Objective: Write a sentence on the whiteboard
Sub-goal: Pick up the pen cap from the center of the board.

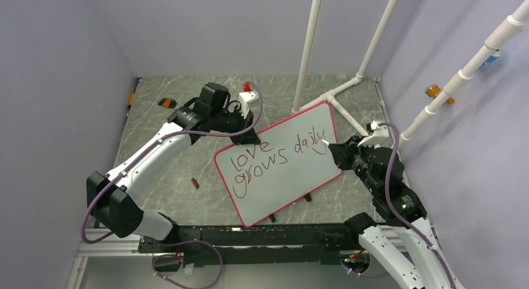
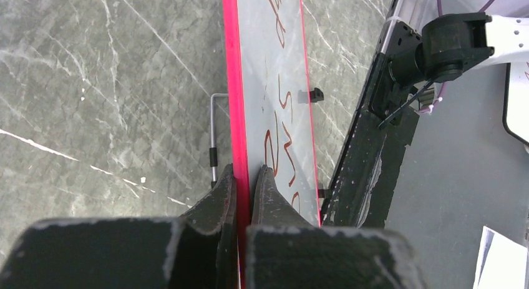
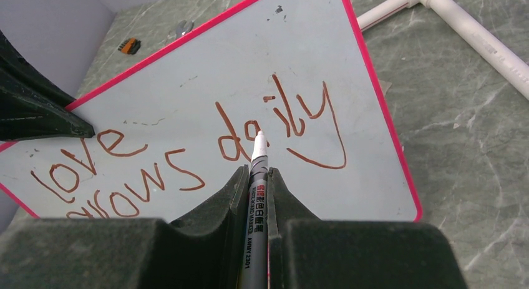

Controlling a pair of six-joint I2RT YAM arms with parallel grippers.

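Note:
The whiteboard [image 1: 284, 176] lies tilted on the marble table, with a pink-red frame and two black clips on its near edge. The sentence [image 1: 271, 158] reads "love grows daily" in dark red cursive; it also shows in the right wrist view [image 3: 187, 158]. My left gripper [image 1: 249, 134] is shut on the board's far-left frame edge [image 2: 236, 114]. My right gripper [image 1: 334, 150] is shut on a grey whiteboard marker [image 3: 257, 201], whose white tip sits by the word "daily" near the board's right edge.
White PVC pipes [image 1: 340, 92] stand and lie behind the board. A small red-brown cap [image 1: 195, 183] lies left of the board. Orange-black small items [image 1: 166, 102] sit at the far left. A black rail [image 1: 249, 236] runs along the near edge. Grey walls enclose the table.

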